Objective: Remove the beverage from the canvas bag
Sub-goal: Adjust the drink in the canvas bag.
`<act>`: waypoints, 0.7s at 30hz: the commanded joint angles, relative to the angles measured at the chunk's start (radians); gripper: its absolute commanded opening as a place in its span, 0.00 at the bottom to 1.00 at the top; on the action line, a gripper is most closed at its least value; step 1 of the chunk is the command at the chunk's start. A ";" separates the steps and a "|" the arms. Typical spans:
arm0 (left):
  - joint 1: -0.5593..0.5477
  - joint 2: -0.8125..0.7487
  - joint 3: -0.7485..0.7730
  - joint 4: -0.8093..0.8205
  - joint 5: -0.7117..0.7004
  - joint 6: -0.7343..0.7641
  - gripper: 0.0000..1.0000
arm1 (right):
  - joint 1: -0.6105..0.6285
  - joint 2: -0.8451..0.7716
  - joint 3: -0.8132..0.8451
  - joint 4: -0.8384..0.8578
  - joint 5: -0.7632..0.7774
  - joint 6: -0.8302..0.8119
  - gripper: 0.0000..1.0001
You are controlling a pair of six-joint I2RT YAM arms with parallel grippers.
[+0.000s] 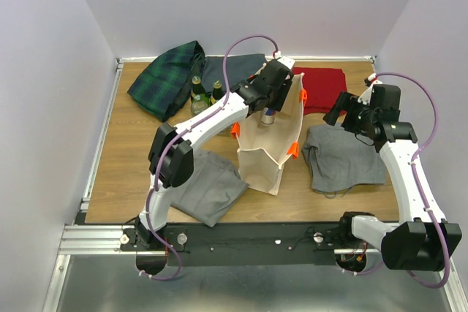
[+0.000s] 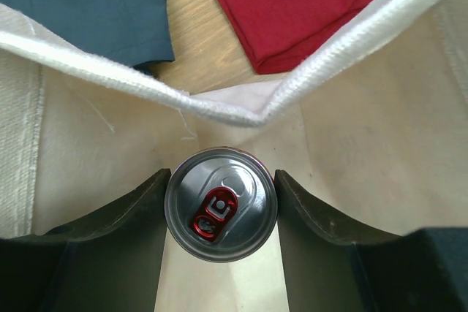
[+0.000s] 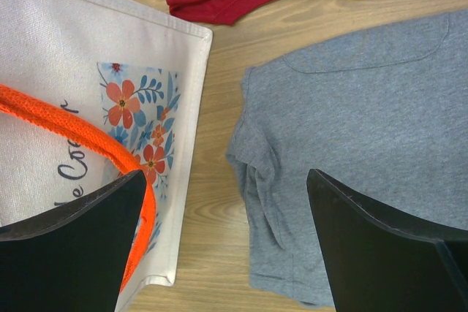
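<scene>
The canvas bag (image 1: 269, 147) is stood at the middle of the bench (image 1: 124, 158), and the can (image 2: 221, 204) is held upright inside it by the left tool (image 2: 221, 188). Behind the bag a first cloth (image 1: 234, 71) is laid, with three bottles (image 1: 199, 94) behind-left, a second cloth (image 1: 167, 78) farther left and a third cloth (image 1: 322, 89) behind-right. A fourth cloth (image 1: 344, 155) is spread to the bag's right, where the right tool (image 3: 225, 180) is held above the bench, and a fifth cloth (image 1: 208, 188) is laid at the bag's front left.

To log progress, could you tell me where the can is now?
Left wrist view: the can is inside the canvas bag, gripped by the left tool.

Shiny metal can (image 2: 221, 204), coarse woven canvas bag (image 2: 351, 144), matt wood-grain table (image 1: 126, 166), soft grey cloth (image 3: 365, 107).
</scene>
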 commanded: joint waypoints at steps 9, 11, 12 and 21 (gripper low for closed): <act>-0.004 -0.114 -0.119 0.140 0.055 -0.007 0.00 | -0.007 -0.014 -0.013 0.015 0.000 -0.009 1.00; -0.006 -0.112 -0.170 0.189 0.069 -0.024 0.00 | -0.007 -0.014 -0.012 0.012 0.001 -0.008 1.00; -0.007 -0.114 -0.188 0.206 0.069 -0.037 0.00 | -0.007 -0.015 -0.012 0.012 0.000 -0.009 1.00; -0.021 -0.128 -0.352 0.358 0.002 -0.080 0.00 | -0.007 -0.015 -0.009 0.009 0.004 -0.011 1.00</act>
